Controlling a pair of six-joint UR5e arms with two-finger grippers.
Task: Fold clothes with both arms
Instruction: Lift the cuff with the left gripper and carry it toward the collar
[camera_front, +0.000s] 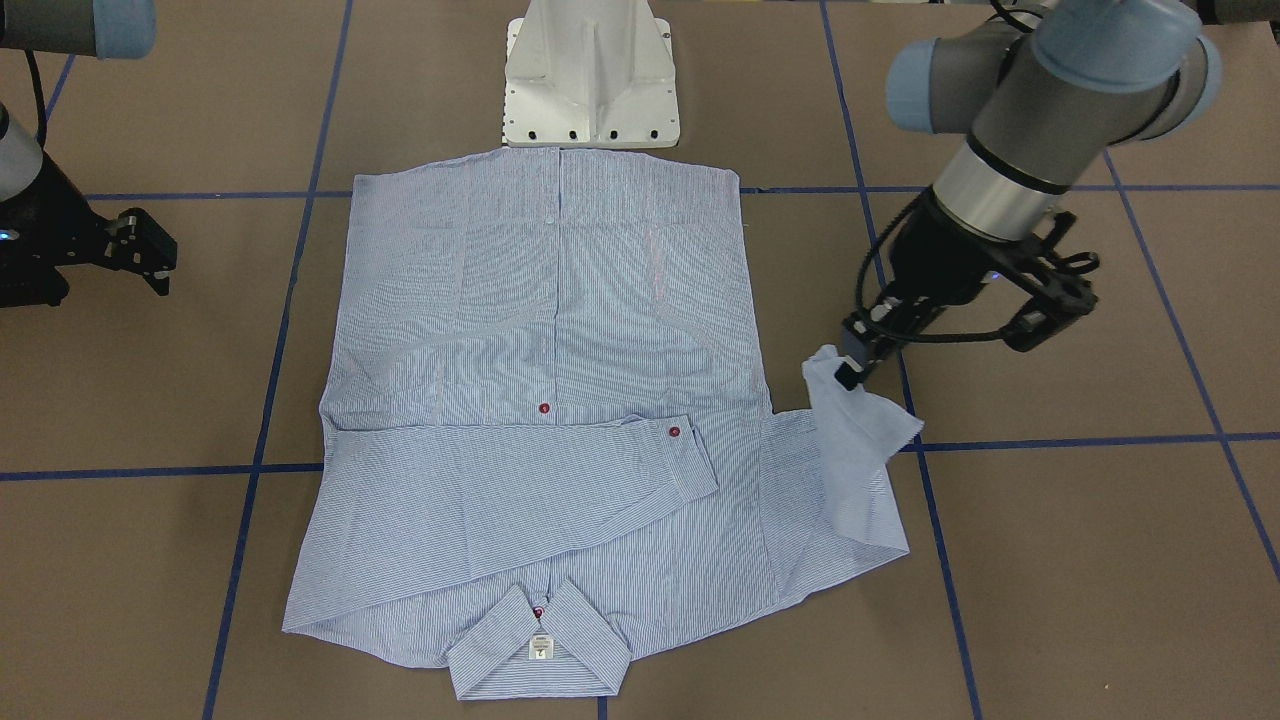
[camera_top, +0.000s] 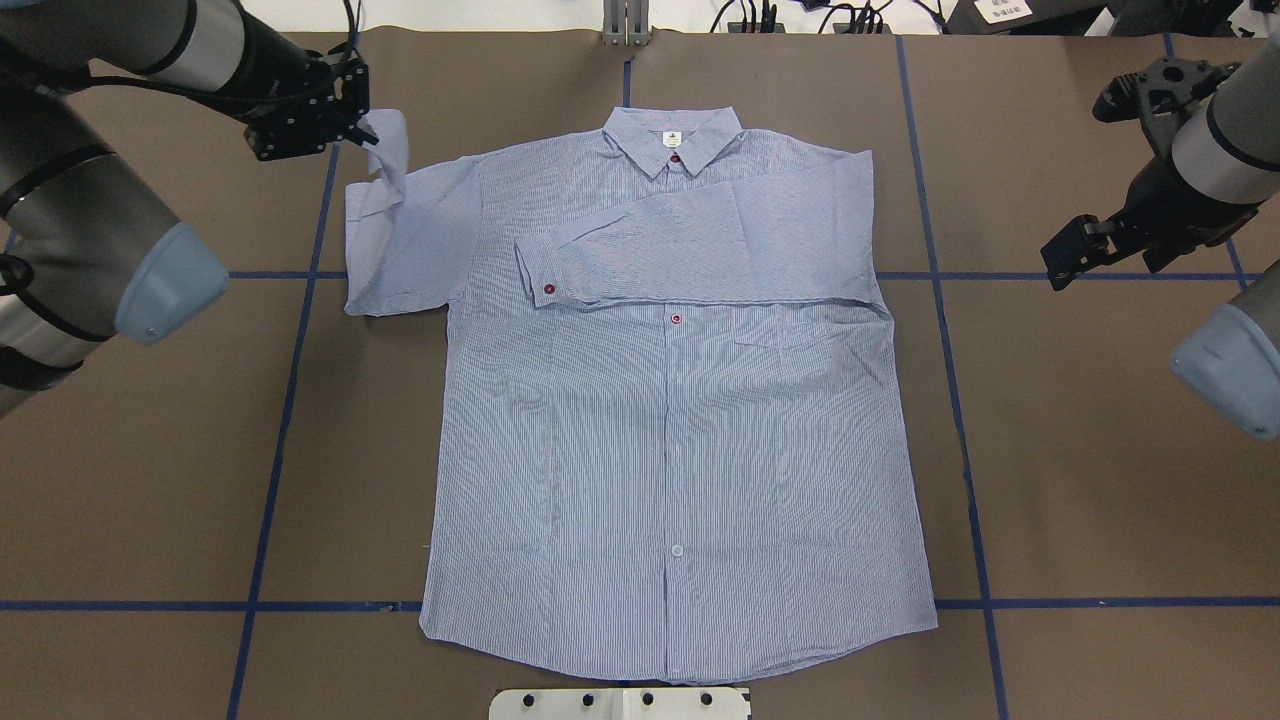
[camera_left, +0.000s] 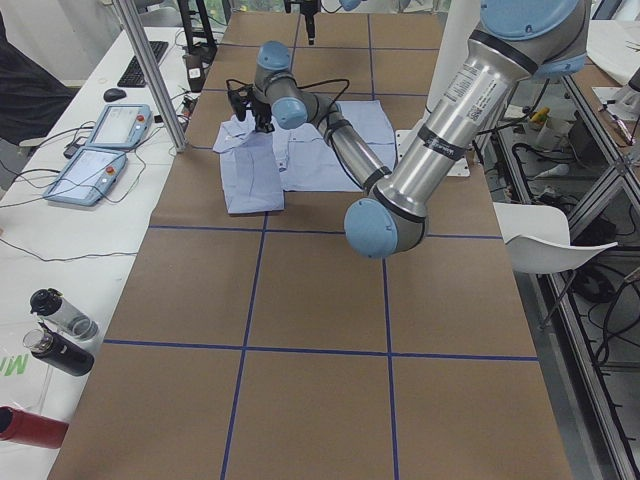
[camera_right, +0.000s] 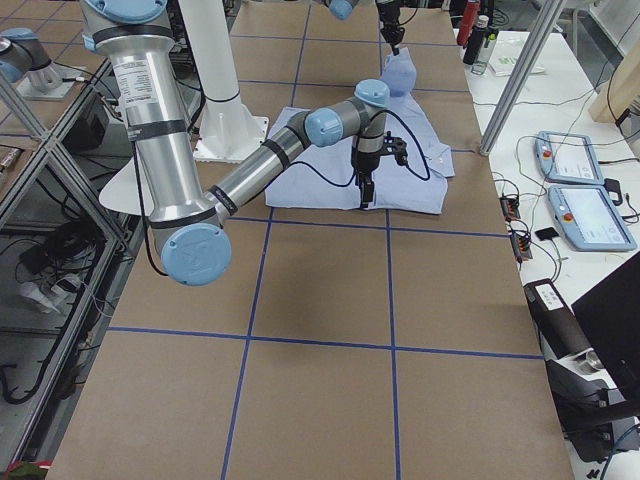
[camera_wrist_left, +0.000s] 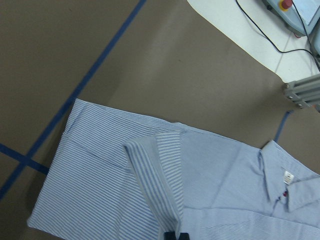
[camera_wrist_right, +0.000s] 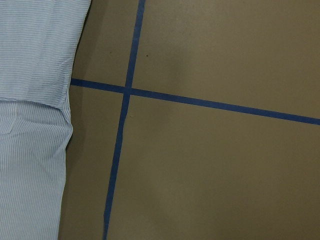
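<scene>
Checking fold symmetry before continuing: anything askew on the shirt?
Only asymmetry: one sleeve lies flat across the chest of the shirt; the other sleeve is spread out beside the body, its cuff lifted in the left gripper. No damage visible.

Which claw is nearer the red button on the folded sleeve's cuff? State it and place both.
Left. The left claw pinches the other sleeve of the light blue striped shirt, a short way from the red cuff button; the right claw hangs beyond the shirt's opposite edge.

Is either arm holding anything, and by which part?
The left gripper pinches the shirt by the end of one sleeve, with that end raised. The right gripper holds nothing.
</scene>
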